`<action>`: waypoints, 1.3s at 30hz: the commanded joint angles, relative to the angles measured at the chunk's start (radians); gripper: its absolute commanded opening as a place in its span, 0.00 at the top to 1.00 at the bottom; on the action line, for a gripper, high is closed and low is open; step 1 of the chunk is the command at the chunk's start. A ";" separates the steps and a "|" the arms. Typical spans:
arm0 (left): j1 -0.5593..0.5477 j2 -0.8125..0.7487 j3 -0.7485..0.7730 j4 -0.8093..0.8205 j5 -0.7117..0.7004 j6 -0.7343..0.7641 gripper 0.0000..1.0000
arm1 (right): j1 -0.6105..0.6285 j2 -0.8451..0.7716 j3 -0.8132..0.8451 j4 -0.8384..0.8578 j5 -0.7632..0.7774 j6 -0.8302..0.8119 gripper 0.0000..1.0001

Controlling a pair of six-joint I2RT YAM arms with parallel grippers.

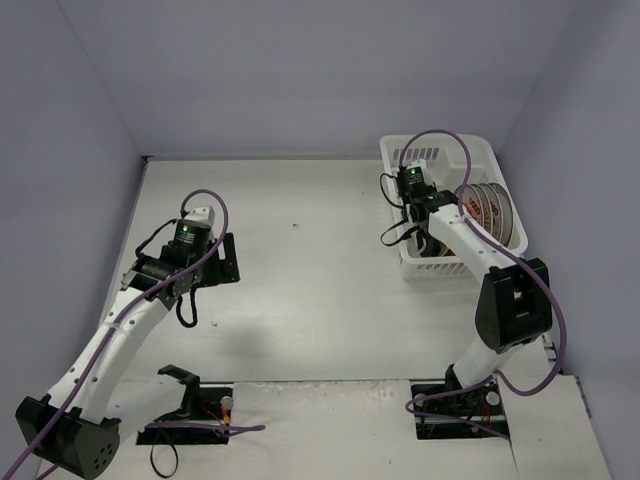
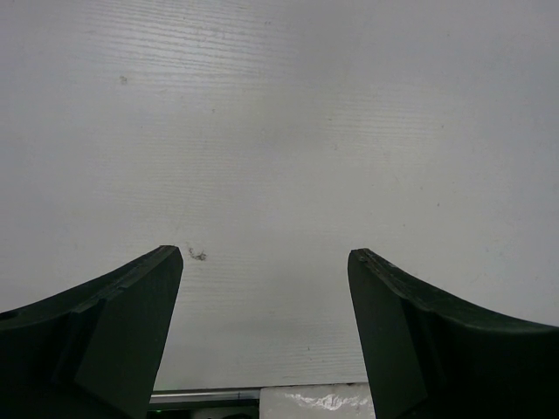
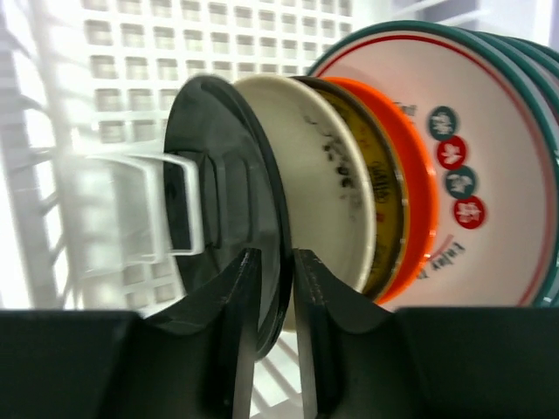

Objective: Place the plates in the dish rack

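My right gripper [image 3: 275, 262] is down inside the dish rack [image 1: 420, 150] at the far right of the table [image 2: 279, 113]. Its jaws are drawn almost together on the near rim of a dark plate [image 3: 218, 175]. That plate stands on edge at the left end of a row of plates [image 1: 488, 208], all upright and packed face to back. To its right come a cream plate [image 3: 306, 175], a brownish-yellow plate [image 3: 380, 188], an orange plate [image 3: 415, 175] and a white patterned plate [image 3: 489, 131] with a green rim. My left gripper [image 2: 265, 262] hangs wide apart over bare table on the left, holding nothing.

I judge these plates to be stiff, light and smooth. The glossy rim could slide between my pads, and a plate let go while leaning may tip or knock its neighbour. The thin rim is the only sensible place to hold it. I would pinch it square, with the plate vertical, as it is now.

Several things I cannot settle. More green rims show behind the patterned plate, but they are cut off at the right edge, so I cannot count them. My fingers hide the bottom of the dark plate, so I cannot tell whether it rests on the floor of the rack. A blurred white loop [image 3: 162, 209] sits against its back, and I cannot tell what it is. From above, my own arm covers much of the rack.
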 commanded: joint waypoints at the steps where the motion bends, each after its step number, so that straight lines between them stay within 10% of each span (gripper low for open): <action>1: -0.001 -0.013 0.052 -0.004 -0.022 0.027 0.23 | 0.004 -0.067 0.020 -0.004 -0.062 0.047 0.76; 10: -0.001 -0.019 0.138 -0.040 -0.025 0.050 0.23 | 0.003 -0.202 0.117 -0.051 -0.111 0.076 0.39; 21: -0.001 -0.056 0.288 -0.116 -0.038 0.090 0.23 | 0.003 -0.629 0.071 0.013 -0.273 0.133 0.18; 23: -0.001 -0.064 0.307 -0.125 -0.043 0.101 0.23 | 0.003 -0.706 0.037 0.064 -0.290 0.145 0.01; 39: -0.001 -0.206 0.351 -0.191 -0.190 0.116 0.23 | 0.003 -1.113 -0.075 -0.033 -0.338 0.146 0.00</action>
